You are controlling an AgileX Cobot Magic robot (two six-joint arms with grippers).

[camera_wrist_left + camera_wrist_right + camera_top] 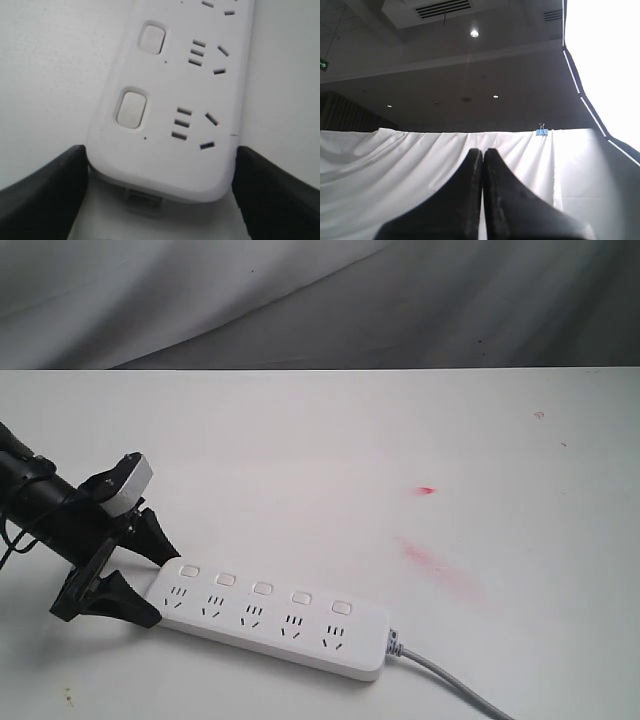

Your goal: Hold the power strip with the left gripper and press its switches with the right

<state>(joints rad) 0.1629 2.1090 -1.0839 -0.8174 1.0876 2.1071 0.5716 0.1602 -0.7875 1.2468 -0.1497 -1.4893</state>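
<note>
One power strip (270,632) flat, axis left-right, cord (450,678) rightward | left pincer (160,587) clamps its end | right pincer (482,151) together

My left hand (160,588) is matte black: 2 wedge-shaped fingers (40,200) on a slim black arm (40,502), with 1 small light-grey box (127,482) mounted near the wrist. My right hand (482,155) shows 2 smooth black prongs (520,210) tapering to blunt tips.

Resembled lab or test room in office-type building: bare white tabletop (320,440), draped white cloth backdrop (395,160) pinned with blue binder clip (542,132), ceiling air vent (442,7), recessed downlights (474,33), green exit sign (324,63).
</note>
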